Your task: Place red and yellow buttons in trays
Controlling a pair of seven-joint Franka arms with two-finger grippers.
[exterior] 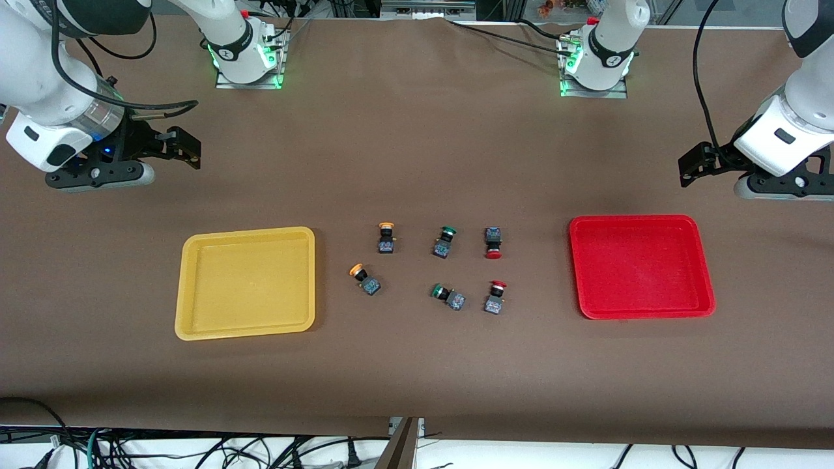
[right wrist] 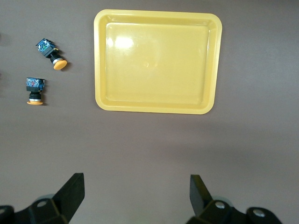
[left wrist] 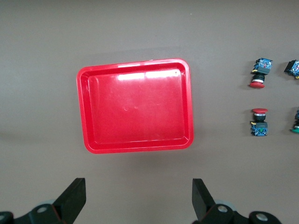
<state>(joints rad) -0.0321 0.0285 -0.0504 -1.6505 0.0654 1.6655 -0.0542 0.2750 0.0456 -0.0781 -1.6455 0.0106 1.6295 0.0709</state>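
Nothing was done: both trays, yellow [exterior: 246,283] and red [exterior: 642,267], lay empty; all 6 buttons [exterior: 386,238] sat mid-counter [exterior: 417,365]. The left end effector [left wrist: 139,196] and right end effector [right wrist: 136,193] hovered spread apart near the counter's ends.

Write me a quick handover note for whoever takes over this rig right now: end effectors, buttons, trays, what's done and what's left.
Left end effector: open, holding nothing, waiting above the table by the red tray.
Right end effector: open, holding nothing, waiting above the table by the yellow tray.
Both trays hold nothing.
Between the trays lie two yellow buttons toward the yellow tray, two red buttons toward the red tray, and two green buttons in the middle.
Done: nothing.
Left: all four red and yellow buttons.
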